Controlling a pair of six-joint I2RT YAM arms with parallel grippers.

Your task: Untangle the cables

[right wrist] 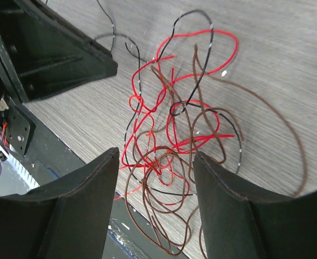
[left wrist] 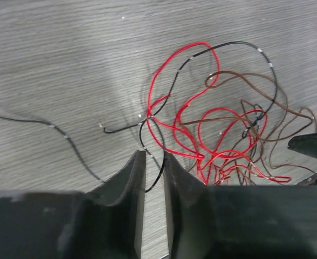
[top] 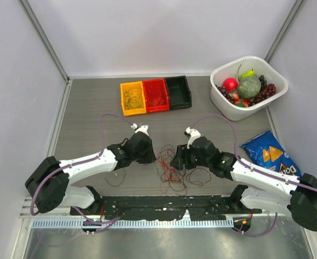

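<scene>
The cables point(top: 169, 171) lie as one tangle of thin red, black and brown loops on the table, between my two grippers. My left gripper point(top: 152, 156) is low at the tangle's left edge. In the left wrist view its jaws point(left wrist: 154, 155) stand a narrow gap apart, and the middle of a black cable point(left wrist: 159, 174) runs through that gap; the tangle point(left wrist: 223, 135) lies just beyond, to the right. My right gripper point(top: 174, 161) is partly open and empty. In the right wrist view it point(right wrist: 156, 154) hovers over the tangle point(right wrist: 169, 135). The black cable point(left wrist: 67, 137) on the left runs on to my left gripper's jaws.
Yellow point(top: 132, 98), red point(top: 155, 95) and black point(top: 178, 91) bins stand in a row at the back, the first two holding wires. A white basket point(top: 223, 110) of fruit is at the back right. A blue chip bag point(top: 270, 155) lies on the right.
</scene>
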